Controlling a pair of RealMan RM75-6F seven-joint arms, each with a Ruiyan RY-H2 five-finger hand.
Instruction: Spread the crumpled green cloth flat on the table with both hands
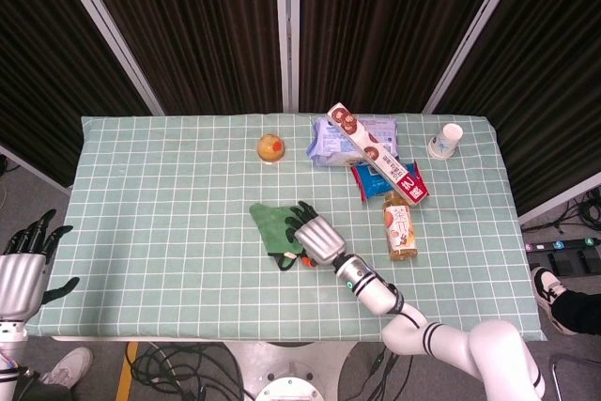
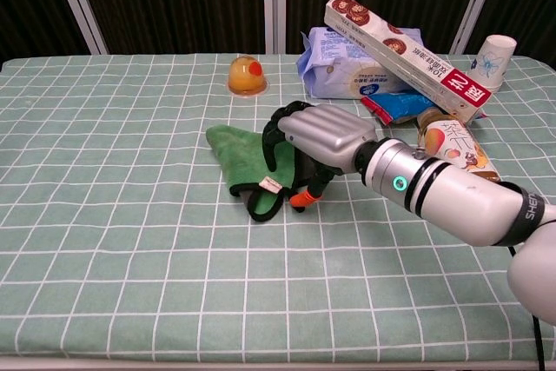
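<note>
The crumpled green cloth [image 1: 275, 222] with its dark border lies bunched near the middle of the checked table [image 1: 160, 194]. My right hand [image 1: 315, 235] is over the cloth's right edge, and its dark fingers rest on the fabric. In the chest view this right hand [image 2: 321, 138] covers the right side of the cloth [image 2: 236, 149], with the orange-tipped thumb low beside the cloth's bordered corner. Whether any fabric is pinched I cannot tell. My left hand [image 1: 23, 265] hangs off the table's front left corner, fingers spread and holding nothing, far from the cloth.
Right of the hand lies a juice bottle [image 1: 401, 225] on its side. Behind it are a long biscuit box [image 1: 376, 155], a blue pack [image 1: 349, 138] and a paper cup [image 1: 448, 141]. An orange jelly cup [image 1: 270, 147] stands behind the cloth.
</note>
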